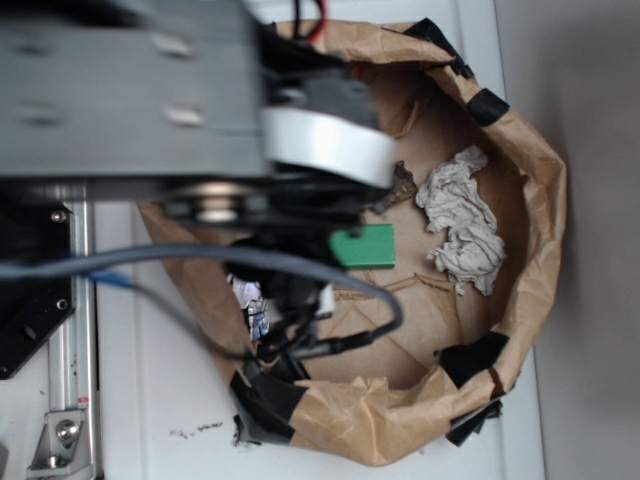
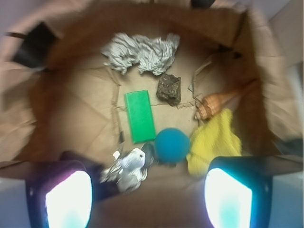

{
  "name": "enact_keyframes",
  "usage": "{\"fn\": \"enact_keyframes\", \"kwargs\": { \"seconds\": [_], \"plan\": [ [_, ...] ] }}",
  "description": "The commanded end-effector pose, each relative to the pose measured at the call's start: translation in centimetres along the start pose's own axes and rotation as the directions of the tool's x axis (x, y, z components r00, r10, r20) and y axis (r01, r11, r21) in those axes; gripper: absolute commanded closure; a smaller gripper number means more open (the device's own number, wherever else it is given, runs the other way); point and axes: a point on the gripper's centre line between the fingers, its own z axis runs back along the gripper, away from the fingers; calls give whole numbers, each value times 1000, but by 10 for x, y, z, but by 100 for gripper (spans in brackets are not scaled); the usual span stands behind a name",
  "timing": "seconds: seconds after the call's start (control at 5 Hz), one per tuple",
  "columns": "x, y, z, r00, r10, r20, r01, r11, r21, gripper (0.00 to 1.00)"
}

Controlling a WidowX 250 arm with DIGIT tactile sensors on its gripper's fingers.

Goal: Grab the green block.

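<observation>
With the gripper [image 2: 148, 199] held open and empty above the paper-lined bin [image 2: 71, 118], the approach step is judged in hand, the green block [image 2: 140, 116] lying flat at twelve o'clock, the teal ball [image 2: 172, 146] touching its near corner, so a descent straddling the block is called for.

Green block [image 2: 140, 116]: flat solid-green rectangular bar, sharp edges, plain faces, lying flat on the brown paper floor of the bag, nothing gripping it. Wrist view shows its long axis running near-far, slightly tilted, about mid-floor; near end just beside the teal ball [image 2: 172, 145], dark rough lump [image 2: 169, 89] near its far right corner, grey crumpled rag [image 2: 140, 51] beyond its far end, apart from it. In the exterior view the green block [image 1: 365, 246] is partly hidden by the arm, only one end showing.
</observation>
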Motion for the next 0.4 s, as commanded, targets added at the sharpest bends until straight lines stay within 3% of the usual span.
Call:
{"fn": "enact_keyframes", "kwargs": {
  "seconds": [0.0, 0.2],
  "plan": [
    [32, -5, -90, 996, -88, -20, 87, 996, -30, 0],
    [34, -23, -131, 988, -148, 48, 150, 988, -46, 0]
  ]
}}
